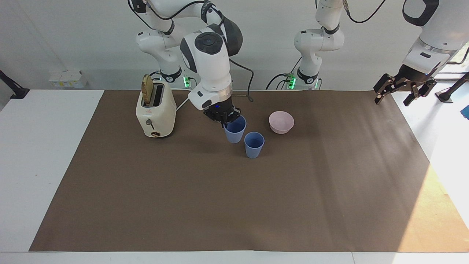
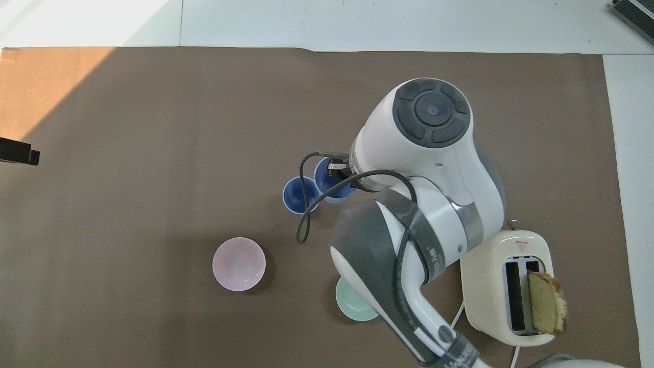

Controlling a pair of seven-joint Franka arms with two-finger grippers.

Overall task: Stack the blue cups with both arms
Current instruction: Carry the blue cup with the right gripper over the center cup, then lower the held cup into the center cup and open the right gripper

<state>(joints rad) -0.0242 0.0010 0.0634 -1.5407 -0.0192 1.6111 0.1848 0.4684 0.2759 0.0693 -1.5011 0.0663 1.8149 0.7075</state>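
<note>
One blue cup (image 1: 254, 145) stands upright on the brown mat, near the table's middle. The other blue cup (image 1: 235, 130) hangs a little above the mat, tilted slightly. It is right beside the standing cup, toward the right arm's end. My right gripper (image 1: 225, 118) is shut on its rim, one finger inside the cup. From overhead the held cup (image 2: 327, 179) overlaps the edge of the standing cup (image 2: 296, 197), and the right gripper (image 2: 337, 168) shows at the rim. My left gripper (image 1: 392, 102) waits open and holds nothing, raised over the mat's corner at the left arm's end.
A pink bowl (image 1: 281, 122) sits close to the cups, toward the left arm's end. A teal bowl (image 2: 352, 306) lies mostly hidden under the right arm, nearer the robots. A cream toaster (image 1: 155, 110) with a slice of bread stands at the right arm's end.
</note>
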